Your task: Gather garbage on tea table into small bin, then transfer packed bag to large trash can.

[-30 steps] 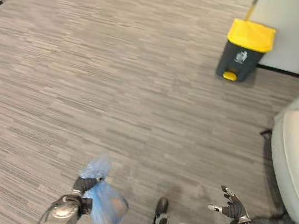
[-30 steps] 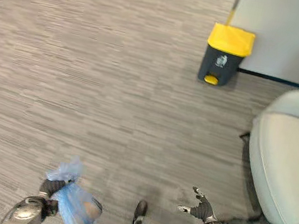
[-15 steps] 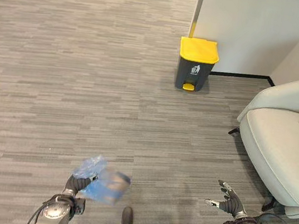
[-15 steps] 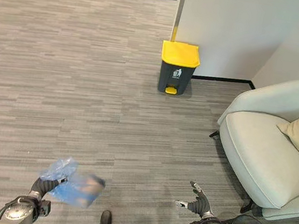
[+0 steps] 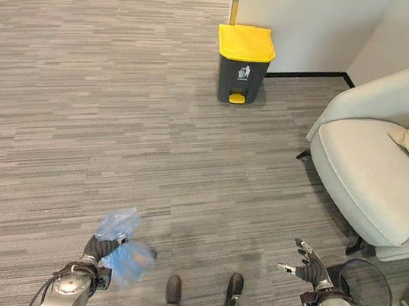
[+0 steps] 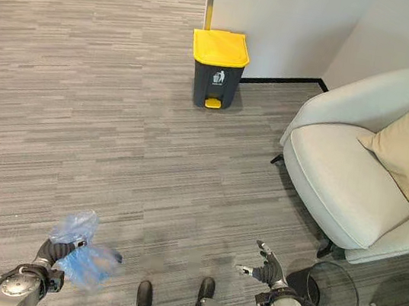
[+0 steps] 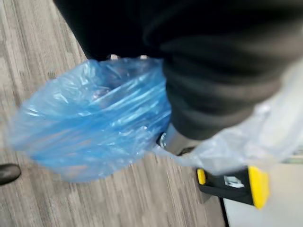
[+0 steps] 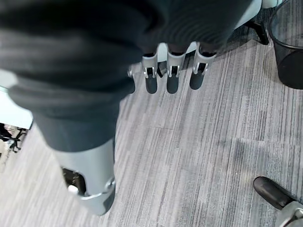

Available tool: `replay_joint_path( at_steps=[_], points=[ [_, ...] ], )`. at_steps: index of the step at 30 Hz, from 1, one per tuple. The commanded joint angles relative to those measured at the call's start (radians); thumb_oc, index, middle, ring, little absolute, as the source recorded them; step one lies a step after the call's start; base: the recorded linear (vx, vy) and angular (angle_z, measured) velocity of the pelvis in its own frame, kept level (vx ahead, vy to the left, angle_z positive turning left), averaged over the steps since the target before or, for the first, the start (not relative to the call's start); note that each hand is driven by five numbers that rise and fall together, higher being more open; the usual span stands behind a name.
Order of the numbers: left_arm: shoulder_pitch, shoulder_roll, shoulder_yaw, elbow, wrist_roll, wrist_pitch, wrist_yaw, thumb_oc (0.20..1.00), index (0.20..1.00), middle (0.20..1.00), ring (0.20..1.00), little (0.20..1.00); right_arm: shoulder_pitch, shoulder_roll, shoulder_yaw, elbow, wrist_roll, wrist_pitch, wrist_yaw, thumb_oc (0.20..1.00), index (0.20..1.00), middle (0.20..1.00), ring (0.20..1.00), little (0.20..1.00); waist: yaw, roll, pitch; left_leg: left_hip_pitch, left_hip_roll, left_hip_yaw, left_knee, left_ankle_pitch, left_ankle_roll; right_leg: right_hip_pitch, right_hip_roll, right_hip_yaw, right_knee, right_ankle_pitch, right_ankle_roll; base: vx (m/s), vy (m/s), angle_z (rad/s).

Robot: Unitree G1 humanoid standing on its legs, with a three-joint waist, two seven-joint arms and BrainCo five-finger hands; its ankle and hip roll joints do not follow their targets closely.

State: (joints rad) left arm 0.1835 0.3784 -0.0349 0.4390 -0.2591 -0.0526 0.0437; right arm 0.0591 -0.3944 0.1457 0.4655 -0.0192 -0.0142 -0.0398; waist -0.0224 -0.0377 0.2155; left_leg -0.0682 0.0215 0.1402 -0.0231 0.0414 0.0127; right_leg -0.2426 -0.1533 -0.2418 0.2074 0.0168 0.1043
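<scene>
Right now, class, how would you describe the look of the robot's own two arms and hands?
Both arms are rounded silver-grey metal. The left hand and right hand each have a dark ribbed cover over the back and wrist. The fingers are silver with dark tips, set in a row, with the thumb apart.

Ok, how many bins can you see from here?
2. The yellow-lidded trash can stands ahead against the wall. A small black wire-mesh bin sits on the floor by the armchair, near the right hand. Others may be out of frame.
</scene>
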Motion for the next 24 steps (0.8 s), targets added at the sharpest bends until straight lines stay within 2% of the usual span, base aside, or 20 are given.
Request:
replay_joint_path(
  at_steps=[1,2,3,4,5,7,8,9,10,11,12,15,16,17,18,21,22,23,24],
  points=[
    [-0.017,0.024,0.038,-0.055,-0.012,-0.054,0.002,0.2,0.2,0.2,0.2,0.2,-0.003,-0.031,-0.007,-0.048,0.003,-0.032,-0.004,1.0,1.0,1.0,1.0,1.0,-0.026,-0.012,-0.024,0.183,-0.037,-0.031,0.177,-0.267,-0.035,-0.001,0.008,0.009,-0.055,0.006,0.018,0.38,-0.328,0.23],
    [-0.013,0.017,0.037,-0.059,-0.015,-0.053,-0.003,0.2,0.2,0.2,0.2,0.2,0.002,-0.035,-0.014,-0.049,0.009,-0.038,-0.009,1.0,1.0,1.0,1.0,1.0,-0.028,-0.009,-0.032,0.158,0.005,-0.024,0.277,-0.221,-0.067,0.035,0.027,0.001,-0.072,-0.004,0.002,0.27,-0.255,0.34],
    [-0.013,0.018,0.038,-0.059,-0.015,-0.053,-0.003,0.2,0.2,0.2,0.2,0.2,0.002,-0.034,-0.014,-0.049,0.009,-0.038,-0.008,1.0,1.0,1.0,1.0,1.0,-0.03,-0.012,-0.034,0.154,0.002,-0.026,0.276,-0.217,-0.067,0.033,0.024,0.0,-0.075,-0.001,0.002,0.35,-0.424,0.43],
    [-0.018,0.006,0.035,-0.06,-0.027,-0.048,-0.006,0.2,0.2,0.2,0.2,0.2,0.006,-0.055,-0.026,-0.042,0.026,-0.039,-0.018,1.0,1.0,1.0,1.0,1.0,-0.023,-0.013,-0.029,0.072,0.058,-0.013,0.482,-0.141,-0.089,0.102,0.059,-0.009,-0.098,-0.044,-0.042,0.23,-0.315,0.51],
    [-0.023,0.002,0.034,-0.055,-0.033,-0.047,-0.003,0.2,0.2,0.2,0.2,0.2,0.002,-0.057,-0.027,-0.033,0.027,-0.036,-0.022,1.0,1.0,1.0,1.0,1.0,-0.023,-0.02,-0.029,0.051,0.066,-0.001,0.505,-0.122,-0.084,0.112,0.058,-0.015,-0.104,-0.055,-0.051,0.28,-0.358,0.51],
    [-0.029,0.0,0.034,-0.048,-0.037,-0.046,-0.001,0.2,0.2,0.2,0.2,0.2,0.0,-0.062,-0.029,-0.024,0.027,-0.033,-0.026,1.0,1.0,1.0,1.0,1.0,-0.02,-0.022,-0.026,0.03,0.079,0.01,0.516,-0.119,-0.076,0.123,0.059,-0.019,-0.105,-0.068,-0.059,0.15,-0.122,-0.02],
    [-0.033,0.001,0.036,-0.045,-0.04,-0.048,0.004,0.2,0.2,0.2,0.2,0.2,-0.008,-0.072,-0.034,-0.028,0.036,-0.034,-0.03,1.0,1.0,1.0,1.0,1.0,0.005,-0.034,-0.012,-0.05,0.045,0.008,0.465,-0.171,-0.051,0.165,0.063,-0.006,-0.124,-0.088,-0.054,0.24,-0.107,-0.04],
    [-0.032,0.002,0.036,-0.043,-0.038,-0.049,0.002,0.2,0.2,0.2,0.2,0.2,-0.005,-0.076,-0.038,-0.024,0.036,-0.034,-0.031,1.0,1.0,1.0,1.0,1.0,0.011,-0.035,-0.008,-0.066,0.046,0.018,0.432,-0.192,-0.051,0.179,0.063,-0.009,-0.129,-0.099,-0.05,0.3,-0.115,0.06],
    [-0.037,0.003,0.034,-0.04,-0.035,-0.049,0.002,0.2,0.2,0.2,0.2,0.2,-0.005,-0.078,-0.041,-0.021,0.037,-0.034,-0.034,1.0,1.0,1.0,1.0,1.0,0.016,-0.039,-0.005,-0.104,0.042,0.028,0.406,-0.185,-0.051,0.194,0.061,-0.01,-0.136,-0.104,-0.049,0.22,-0.027,0.04],
    [-0.04,0.008,0.033,-0.039,-0.032,-0.046,0.003,0.2,0.2,0.2,0.2,0.2,-0.006,-0.08,-0.04,-0.018,0.036,-0.031,-0.039,1.0,1.0,1.0,1.0,1.0,0.029,-0.034,0.001,-0.168,0.042,0.035,0.335,-0.116,-0.061,0.22,0.074,-0.006,-0.146,-0.114,-0.05,0.16,-0.017,-0.05],
    [-0.04,0.008,0.032,-0.039,-0.032,-0.046,0.003,0.2,0.2,0.2,0.2,0.2,-0.006,-0.08,-0.04,-0.018,0.036,-0.031,-0.039,1.0,1.0,1.0,1.0,1.0,0.03,-0.035,0.003,-0.162,0.041,0.035,0.332,-0.118,-0.062,0.225,0.073,-0.006,-0.146,-0.117,-0.049,0.18,-0.007,0.03],
    [-0.038,0.01,0.028,-0.043,-0.024,-0.048,0.009,0.2,0.2,0.2,0.2,0.2,0.002,-0.073,-0.039,-0.012,0.032,-0.025,-0.052,1.0,1.0,1.0,1.0,1.0,0.054,-0.018,0.008,-0.22,0.049,0.074,0.19,0.024,-0.091,0.294,0.11,0.0,-0.164,-0.148,-0.049,0.27,0.03,-0.09],
    [-0.035,0.008,0.029,-0.044,-0.021,-0.047,0.008,0.2,0.2,0.2,0.2,0.2,0.002,-0.068,-0.038,-0.009,0.029,-0.025,-0.054,1.0,1.0,1.0,1.0,1.0,0.058,-0.016,0.007,-0.221,0.052,0.087,0.173,0.038,-0.093,0.308,0.113,0.004,-0.164,-0.155,-0.049,0.48,0.133,0.0],
    [-0.027,0.007,0.033,-0.045,-0.015,-0.045,0.005,0.2,0.2,0.2,0.2,0.2,0.002,-0.062,-0.034,-0.007,0.025,-0.025,-0.048,1.0,1.0,1.0,1.0,1.0,0.065,-0.016,0.001,-0.197,0.053,0.102,0.148,0.031,-0.087,0.334,0.116,0.017,-0.161,-0.171,-0.044,0.55,0.184,-0.28],
    [-0.014,0.01,0.039,-0.054,-0.008,-0.043,0.001,0.2,0.2,0.2,0.2,0.2,0.004,-0.052,-0.029,-0.008,0.017,-0.025,-0.042,1.0,1.0,1.0,1.0,1.0,0.068,-0.023,-0.021,-0.183,0.041,0.086,0.154,0.015,-0.071,0.359,0.108,0.033,-0.167,-0.181,-0.036,0.56,0.193,-0.43],
    [-0.002,0.014,0.042,-0.063,-0.007,-0.039,-0.004,0.2,0.2,0.2,0.2,0.2,0.004,-0.029,-0.026,-0.012,0.01,-0.019,-0.032,1.0,1.0,1.0,1.0,1.0,0.079,-0.046,-0.039,-0.177,0.024,0.083,0.201,-0.035,-0.045,0.382,0.064,0.056,-0.148,-0.192,-0.015,0.47,0.221,-0.53],
    [-0.006,0.023,0.042,-0.061,-0.005,-0.038,-0.004,0.2,0.2,0.2,0.2,0.2,-0.002,-0.021,-0.024,-0.011,0.007,-0.019,-0.029,1.0,1.0,1.0,1.0,1.0,0.085,-0.054,-0.049,-0.169,0.007,0.082,0.205,-0.064,-0.022,0.363,0.047,0.074,-0.105,-0.183,0.003,0.4,0.265,-0.31],
    [-0.012,0.036,0.046,-0.067,-0.002,-0.035,-0.003,0.2,0.2,0.2,0.2,0.2,-0.009,-0.012,-0.019,-0.017,0.006,-0.02,-0.024,1.0,1.0,1.0,1.0,1.0,0.083,-0.057,-0.044,-0.145,-0.015,0.076,0.199,-0.092,0.003,0.327,0.03,0.093,-0.003,-0.163,0.021,0.46,0.322,-0.28],
    [-0.026,0.052,0.049,-0.067,0.003,-0.036,0.005,0.2,0.2,0.2,0.2,0.2,-0.019,-0.005,-0.012,-0.021,0.008,-0.025,-0.025,1.0,1.0,1.0,1.0,1.0,0.078,-0.056,-0.038,-0.122,-0.03,0.073,0.186,-0.11,0.023,0.268,0.023,0.115,0.09,-0.108,0.043,0.41,0.282,-0.15]
  ],
)
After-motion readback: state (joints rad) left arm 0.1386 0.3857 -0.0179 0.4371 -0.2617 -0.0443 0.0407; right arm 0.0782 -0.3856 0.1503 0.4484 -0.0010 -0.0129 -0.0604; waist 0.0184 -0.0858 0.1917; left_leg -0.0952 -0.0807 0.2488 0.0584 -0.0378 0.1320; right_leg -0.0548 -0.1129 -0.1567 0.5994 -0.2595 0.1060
